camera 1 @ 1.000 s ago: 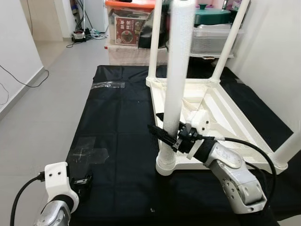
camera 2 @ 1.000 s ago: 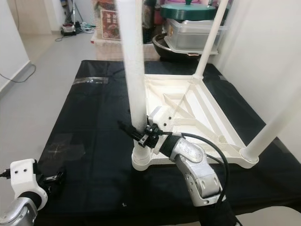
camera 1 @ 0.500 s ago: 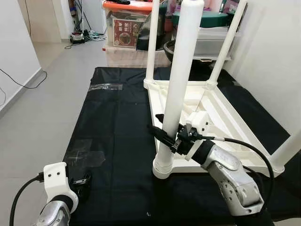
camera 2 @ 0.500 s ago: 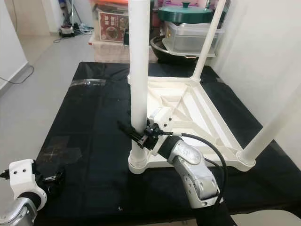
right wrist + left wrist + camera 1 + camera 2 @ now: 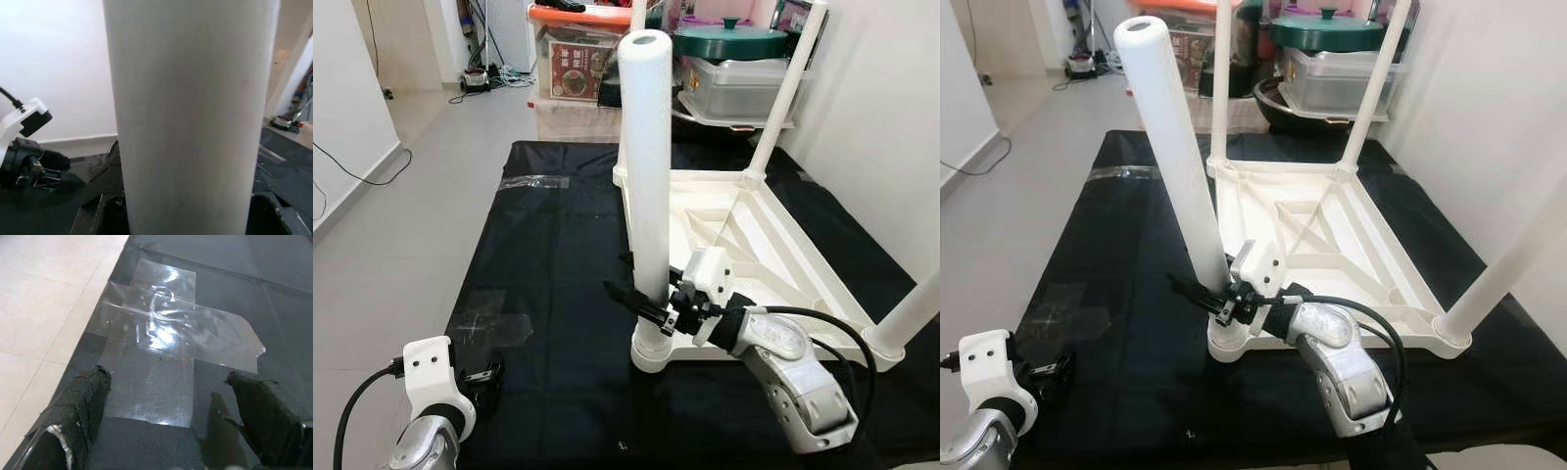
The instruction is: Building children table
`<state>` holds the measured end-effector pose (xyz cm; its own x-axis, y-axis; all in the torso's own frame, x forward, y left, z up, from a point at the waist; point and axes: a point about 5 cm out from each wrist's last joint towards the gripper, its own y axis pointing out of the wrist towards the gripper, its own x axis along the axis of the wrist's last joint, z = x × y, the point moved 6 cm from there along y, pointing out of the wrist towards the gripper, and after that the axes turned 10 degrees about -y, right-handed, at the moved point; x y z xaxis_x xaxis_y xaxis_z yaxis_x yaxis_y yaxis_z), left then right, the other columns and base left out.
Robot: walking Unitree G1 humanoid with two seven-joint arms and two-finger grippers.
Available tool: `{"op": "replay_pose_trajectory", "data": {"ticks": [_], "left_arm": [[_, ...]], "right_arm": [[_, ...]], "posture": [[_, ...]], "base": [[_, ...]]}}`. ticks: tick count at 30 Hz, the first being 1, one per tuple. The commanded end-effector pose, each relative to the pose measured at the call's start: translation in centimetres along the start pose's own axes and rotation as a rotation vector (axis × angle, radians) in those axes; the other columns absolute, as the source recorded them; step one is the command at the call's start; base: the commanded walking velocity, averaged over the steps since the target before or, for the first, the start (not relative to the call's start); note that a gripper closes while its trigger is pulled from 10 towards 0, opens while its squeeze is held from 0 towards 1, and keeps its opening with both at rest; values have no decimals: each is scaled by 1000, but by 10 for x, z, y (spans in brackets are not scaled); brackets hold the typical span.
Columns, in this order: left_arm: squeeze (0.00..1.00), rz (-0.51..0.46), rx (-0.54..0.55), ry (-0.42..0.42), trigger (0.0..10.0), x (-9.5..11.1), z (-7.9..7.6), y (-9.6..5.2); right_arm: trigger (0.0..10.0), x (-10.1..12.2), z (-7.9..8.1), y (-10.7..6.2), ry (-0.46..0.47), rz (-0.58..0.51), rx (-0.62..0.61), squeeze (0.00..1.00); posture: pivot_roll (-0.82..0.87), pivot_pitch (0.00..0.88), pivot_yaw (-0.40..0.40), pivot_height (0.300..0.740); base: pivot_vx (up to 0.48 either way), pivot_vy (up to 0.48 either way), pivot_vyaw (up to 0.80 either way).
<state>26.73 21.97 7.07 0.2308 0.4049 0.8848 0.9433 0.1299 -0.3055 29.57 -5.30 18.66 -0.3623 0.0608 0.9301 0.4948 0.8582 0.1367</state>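
**Robot grips leg of upturned children's table**

The right end effector is clamping its two black fingers around the lower part of a white table leg, which is standing in the near-left corner socket of an upside-down white children's table. The leg is leaning slightly rather than standing straight, its open top end tilting toward the robot's left in the right eye view. The table is lying with its ribbed underside up on a black cloth spread over a raised table top; three more white legs are already rising from its other corners. The left end effector is hovering low over the cloth's near-left edge, well apart from the table, its fingers spread wide above a patch of clear tape stuck to the cloth. Behind the cloth, storage boxes and a green-lidded pot are sitting against the far wall.
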Motion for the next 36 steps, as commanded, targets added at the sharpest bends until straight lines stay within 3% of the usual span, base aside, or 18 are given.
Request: {"op": "replay_pose_trajectory", "data": {"ticks": [1,6,9,17,20,24,36], "left_arm": [[0,30,20,-23,10000,-7,6,0],[0,33,23,-24,10000,-7,8,0],[0,33,29,-25,10000,-6,9,1],[0,32,32,-17,10000,-4,10,4],[0,30,32,-14,10000,-3,9,5],[0,24,34,-10,10000,-2,10,6],[0,30,41,-19,10000,-5,11,4]], "right_arm": [[10000,-31,22,-5,149,89,48,24],[10000,-34,24,-9,214,95,28,20],[10000,-40,28,-13,333,128,26,4],[10000,-47,34,-12,378,175,67,0],[10000,-47,35,-10,361,182,91,0],[10000,-49,42,-7,289,219,224,0],[10000,-43,53,-9,233,213,396,12]], "posture": [[42,0,-69,740],[39,0,-62,740],[36,0,-55,740],[35,0,-47,740],[38,0,-50,740],[45,0,-59,740],[57,0,-78,740]], "base": [[0,0,0],[0,0,0],[0,0,0],[0,0,0],[0,0,0],[0,0,0],[0,0,0]]}}
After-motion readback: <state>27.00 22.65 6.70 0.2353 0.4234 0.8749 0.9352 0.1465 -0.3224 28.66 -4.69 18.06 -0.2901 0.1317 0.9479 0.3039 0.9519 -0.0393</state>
